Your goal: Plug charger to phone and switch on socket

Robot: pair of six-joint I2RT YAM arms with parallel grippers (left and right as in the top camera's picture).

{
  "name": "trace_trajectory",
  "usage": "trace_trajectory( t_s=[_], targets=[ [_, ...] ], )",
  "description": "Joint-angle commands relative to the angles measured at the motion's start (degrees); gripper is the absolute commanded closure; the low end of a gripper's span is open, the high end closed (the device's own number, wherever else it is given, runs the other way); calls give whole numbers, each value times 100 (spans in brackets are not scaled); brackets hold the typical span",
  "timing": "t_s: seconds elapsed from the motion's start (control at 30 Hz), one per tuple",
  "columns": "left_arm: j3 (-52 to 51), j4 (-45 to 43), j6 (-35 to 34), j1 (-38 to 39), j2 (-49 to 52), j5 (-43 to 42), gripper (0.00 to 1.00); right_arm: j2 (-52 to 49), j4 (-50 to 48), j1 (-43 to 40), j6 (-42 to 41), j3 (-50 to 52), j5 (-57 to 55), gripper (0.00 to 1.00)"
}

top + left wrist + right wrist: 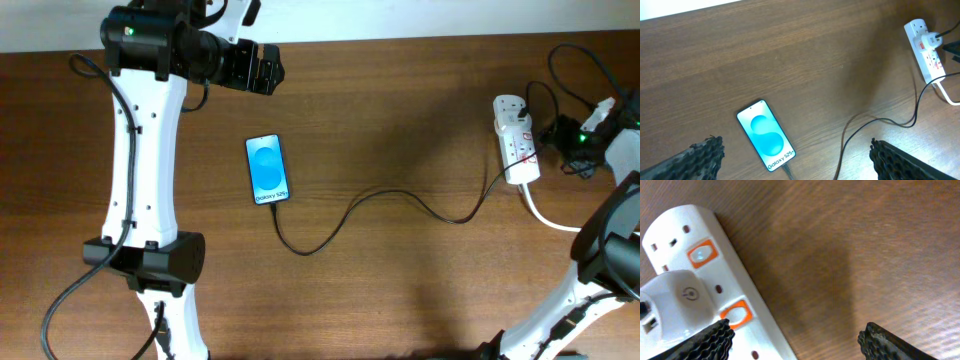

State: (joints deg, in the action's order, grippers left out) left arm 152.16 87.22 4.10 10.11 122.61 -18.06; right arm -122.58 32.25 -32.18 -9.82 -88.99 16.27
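The phone lies flat on the wooden table with its blue screen lit; it also shows in the left wrist view. The black charger cable runs from the phone's bottom edge, where its tip sits in the port, across to the white socket. My left gripper is open and empty, raised behind the phone. My right gripper is open beside the socket; its left finger hovers over the strip next to an orange-red switch.
A white adapter is plugged into the strip. A thick white cord leaves the socket's near end. Black cables loop at the back right. The table's far edge runs along the top.
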Motion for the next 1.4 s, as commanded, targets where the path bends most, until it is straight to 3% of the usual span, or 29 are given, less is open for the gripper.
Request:
trace_trajectory(
  t_s=[0.0, 0.23, 0.77, 1.1, 1.37],
  targets=[
    [55, -9, 74, -2, -155, -63, 1, -92, -87, 133, 105, -42, -74, 14],
    [55, -9, 72, -2, -155, -63, 1, -431, -164, 439, 129, -42, -350, 14],
    [55, -9, 74, -2, -155, -63, 1, -433, 48, 295, -57, -50, -514, 13],
    [55, -11, 72, -2, -155, -63, 1, -431, 649, 243, -48, -809, -372, 9],
    [55, -9, 74, -2, -155, -63, 1, -433, 680, 297, 83, -831, -647, 9]
  ],
)
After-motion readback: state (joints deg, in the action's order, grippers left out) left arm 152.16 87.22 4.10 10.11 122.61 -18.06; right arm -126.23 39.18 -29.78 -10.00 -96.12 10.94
